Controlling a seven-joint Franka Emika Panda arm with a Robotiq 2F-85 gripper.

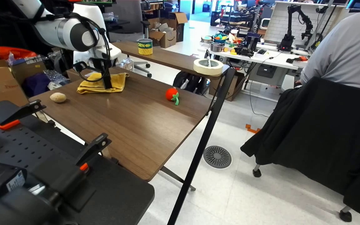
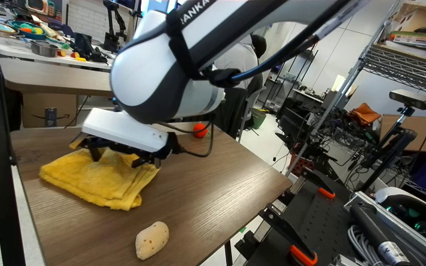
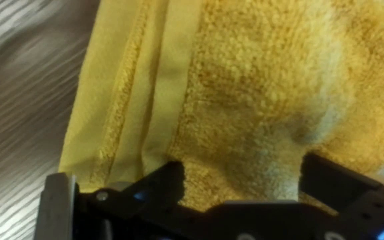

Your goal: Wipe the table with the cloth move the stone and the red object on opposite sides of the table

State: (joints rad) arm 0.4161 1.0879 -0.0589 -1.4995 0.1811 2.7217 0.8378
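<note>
Wrist view: the cloth (image 3: 262, 83) lay folded in layers beneath the gripper (image 3: 242, 165), its smooth hems to the left. The fingers (image 3: 168, 181) stood well apart, released, with cloth showing between them; contact was unclear. Handling: judged soft, light and limp, with a nap unlikely to slip. Recommended hold: a low pinch through all layers.

In an exterior view, the cloth (image 2: 98, 181) lay at the left of the table (image 2: 205, 184), humped between the fingers; that hump was judged the best grasp point. The stone (image 2: 152, 240) lay nearer, apart from the cloth. Judged hard and apt to roll; grip across its narrow width.

In an exterior view, the red object (image 1: 171, 94) sat at the right, well apart from both. Judged light; grip its round body, not the green stem (image 1: 175, 98).
</note>
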